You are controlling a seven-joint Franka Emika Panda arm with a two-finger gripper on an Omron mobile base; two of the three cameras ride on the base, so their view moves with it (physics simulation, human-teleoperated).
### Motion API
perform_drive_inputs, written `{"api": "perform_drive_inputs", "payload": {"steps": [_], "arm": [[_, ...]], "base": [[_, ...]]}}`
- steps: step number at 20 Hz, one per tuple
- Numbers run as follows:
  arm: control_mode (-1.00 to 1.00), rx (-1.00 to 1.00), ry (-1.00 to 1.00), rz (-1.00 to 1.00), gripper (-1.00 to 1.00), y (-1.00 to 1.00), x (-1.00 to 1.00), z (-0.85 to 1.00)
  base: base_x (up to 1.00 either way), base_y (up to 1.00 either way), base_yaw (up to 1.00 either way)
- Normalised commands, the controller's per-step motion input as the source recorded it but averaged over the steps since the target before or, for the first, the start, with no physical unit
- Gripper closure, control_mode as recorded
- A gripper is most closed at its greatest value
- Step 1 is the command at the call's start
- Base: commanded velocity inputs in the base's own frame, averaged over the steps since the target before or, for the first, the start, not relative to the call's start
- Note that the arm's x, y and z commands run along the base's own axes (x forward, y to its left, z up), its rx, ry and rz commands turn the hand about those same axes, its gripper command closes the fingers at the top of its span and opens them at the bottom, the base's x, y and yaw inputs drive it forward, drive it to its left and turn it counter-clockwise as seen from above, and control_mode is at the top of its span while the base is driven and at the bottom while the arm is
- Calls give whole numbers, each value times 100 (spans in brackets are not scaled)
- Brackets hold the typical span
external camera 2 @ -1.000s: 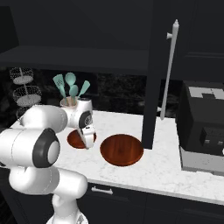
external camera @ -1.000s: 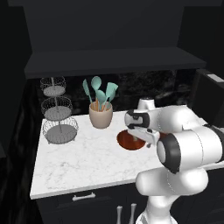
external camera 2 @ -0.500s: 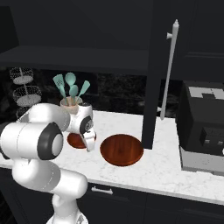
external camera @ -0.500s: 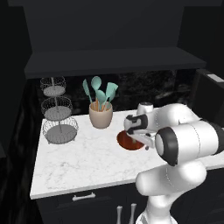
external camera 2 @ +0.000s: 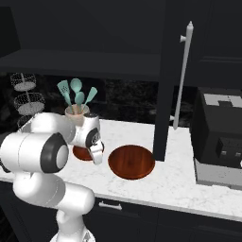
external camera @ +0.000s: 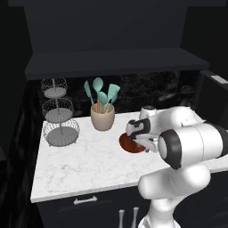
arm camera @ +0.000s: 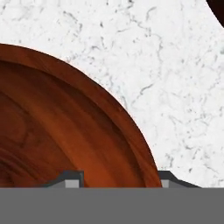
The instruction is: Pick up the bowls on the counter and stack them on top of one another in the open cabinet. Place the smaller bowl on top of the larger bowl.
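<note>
The claw (external camera 2: 97, 156) is positioned low over the white marble tabletop (external camera 2: 179, 179), at the rim of the smaller bowl (external camera 2: 82, 152). In the hand view, the two fingertips (arm camera: 72, 177) are seen one on each side of the rim of this bowl (arm camera: 65, 131): one tip stands over the bowl's inner wall, the other (arm camera: 168, 177) over the bare marble (arm camera: 166, 78) just outside it. The jaws are spread wider than the rim wall; whether the pads touch the wood cannot be determined.

In the left base view, the smaller bowl (external camera: 131, 143) is located on the tabletop (external camera: 84, 164) directly beneath the wrist, partly covered by the arm. The claw (external camera: 149, 143) is seen at its near right edge.

The larger bowl (external camera 2: 131, 161) is placed just beside the smaller bowl, to the right in the right base view, flat on the marble and about midway between the front and back edges. A dark edge of it is visible at the upper right corner of the hand view (arm camera: 217, 11).

Behind the smaller bowl, a beige cup of teal utensils (external camera: 103, 111) is positioned upright. A three-tier wire stand (external camera: 58, 112) is located further left, near the tabletop's end.

Above and behind, the long dark shelf ledge of the open cabinet (external camera: 116, 62) is mounted across the wall. A dark appliance (external camera 2: 220, 137) is placed at the far right of the tabletop.
</note>
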Motion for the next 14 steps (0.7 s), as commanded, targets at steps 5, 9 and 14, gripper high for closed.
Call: {"api": "perform_drive_inputs", "payload": {"steps": [5, 9, 14], "arm": [[-100, 0, -16, -7, 100, -3, -6, 49], [-100, 0, -23, -12, 100, -32, -28, 81], [-100, 6, -4, -26, 100, -77, -3, 45]], "base": [[0, 0, 0], [0, 0, 0], [0, 0, 0]]}}
